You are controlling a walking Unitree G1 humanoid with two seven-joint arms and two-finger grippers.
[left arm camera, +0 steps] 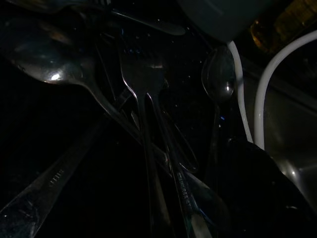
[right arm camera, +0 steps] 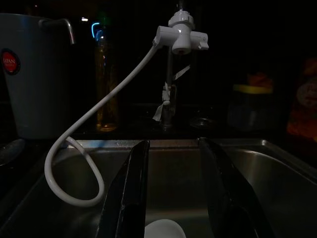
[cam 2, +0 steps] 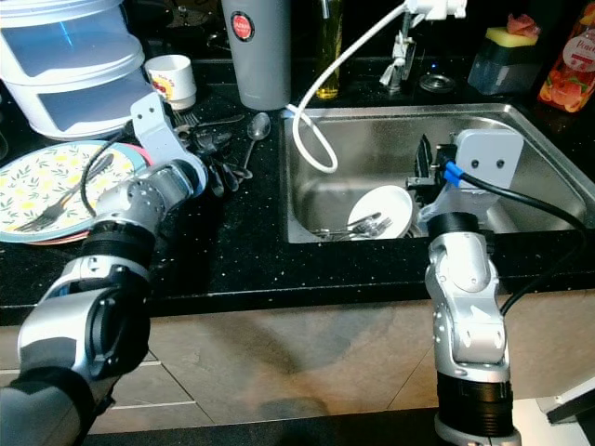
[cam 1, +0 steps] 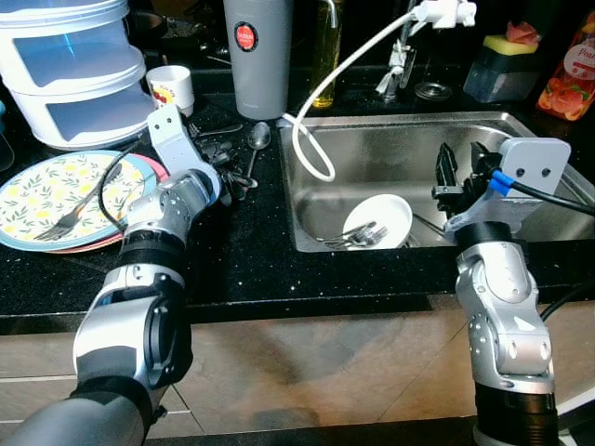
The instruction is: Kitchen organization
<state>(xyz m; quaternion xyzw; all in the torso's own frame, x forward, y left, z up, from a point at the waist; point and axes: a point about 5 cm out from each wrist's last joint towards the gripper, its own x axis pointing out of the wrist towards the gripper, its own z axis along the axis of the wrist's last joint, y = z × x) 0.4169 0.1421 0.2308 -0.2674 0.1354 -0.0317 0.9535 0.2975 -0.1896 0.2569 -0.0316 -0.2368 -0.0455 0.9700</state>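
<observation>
Two grippers, two jobs: ours split between counter and sink.
Left gripper [cam 1: 226, 178], grip unclear, reaches the cutlery pile [cam 1: 232, 153] for sorting; right gripper [right arm camera: 171, 198], parted and empty, hovers over the sink.

The grey jug [right arm camera: 34, 74] carried a round red label reading "JAPAN" in white. Stamped lettering on two cutlery handles [left arm camera: 181, 186] was too dim to read.

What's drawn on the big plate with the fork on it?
The plate has a yellow lemon and green leaf pattern with a blue rim, clearest in the left eye view.
</observation>
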